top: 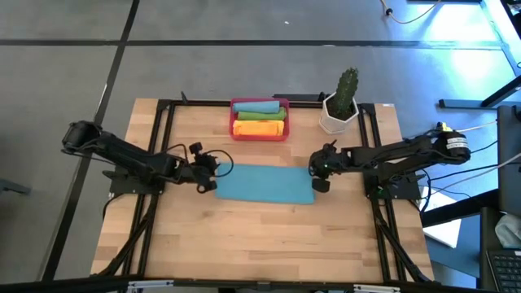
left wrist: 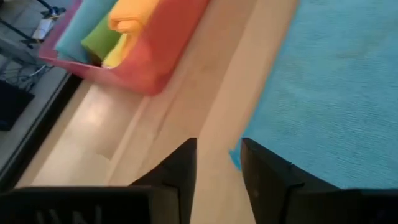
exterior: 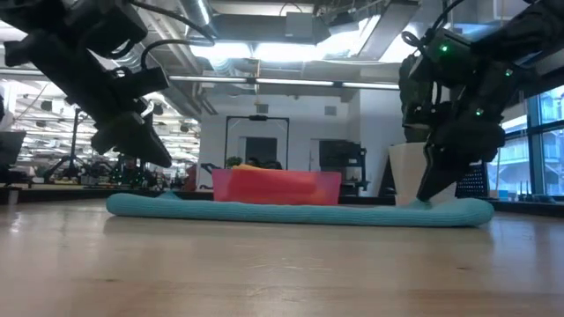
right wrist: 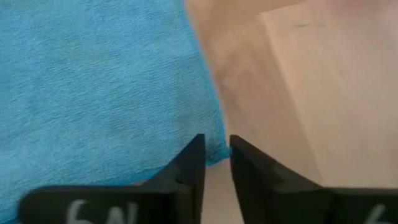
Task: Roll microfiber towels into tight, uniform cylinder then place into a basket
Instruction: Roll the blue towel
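While one teal towel lies flat, three rolls fill the basket; both grippers slightly parted, empty.

Grey floor with dark seams surrounds the wooden desk; bright ceiling lights and windows beyond.

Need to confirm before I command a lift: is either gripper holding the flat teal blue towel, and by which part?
Neither holds it. The left gripper and the right gripper stand open at opposite ends of the flat teal blue microfiber towel.
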